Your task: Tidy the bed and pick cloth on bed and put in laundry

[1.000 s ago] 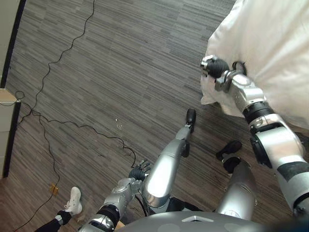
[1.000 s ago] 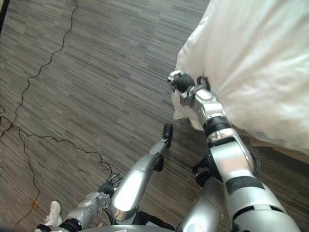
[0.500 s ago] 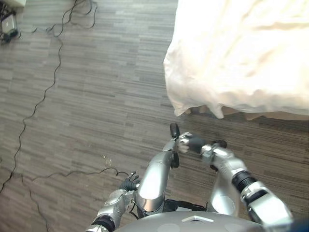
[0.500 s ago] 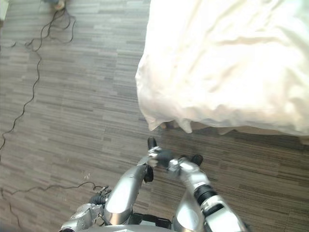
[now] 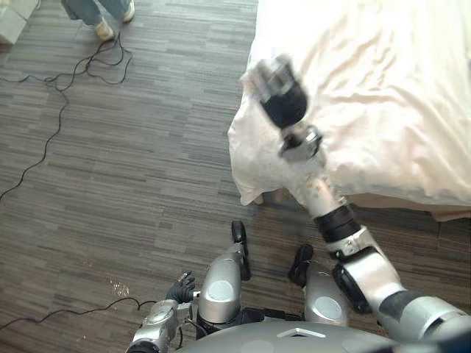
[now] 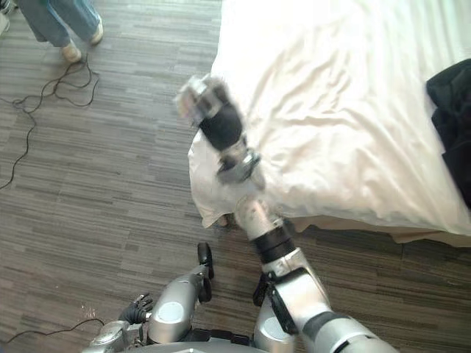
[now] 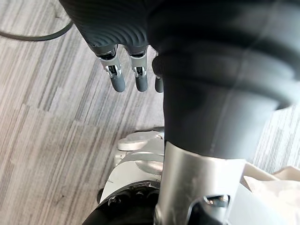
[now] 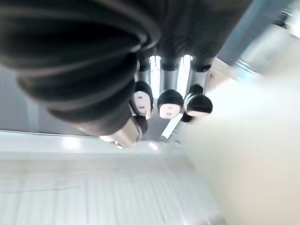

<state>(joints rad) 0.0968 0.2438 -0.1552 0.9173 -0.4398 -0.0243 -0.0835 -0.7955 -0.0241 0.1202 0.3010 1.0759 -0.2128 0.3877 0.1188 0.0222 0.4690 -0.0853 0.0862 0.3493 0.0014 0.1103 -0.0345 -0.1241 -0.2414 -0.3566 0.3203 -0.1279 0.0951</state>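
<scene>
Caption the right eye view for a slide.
Right robot hand raised above the near corner of the bed; dark cloth lies on the bed farther right.

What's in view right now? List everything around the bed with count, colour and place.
bed: one, rumpled white cover, upper right of the head views, near corner hanging toward the floor.
cloth: one, dark, lying on the bed at the far right edge of the right eye view.
floor: grey plank pattern, left of and in front of the bed.
cables: black, thin, count unclear, trailing over the floor by the person's feet.
person: one, blue jeans and light shoes, legs at the top left.
left hand: dark cover, low at the robot's left side above the floor, fingers straight, holding nothing.
right hand: dark cover, raised over the bed's near corner.
</scene>
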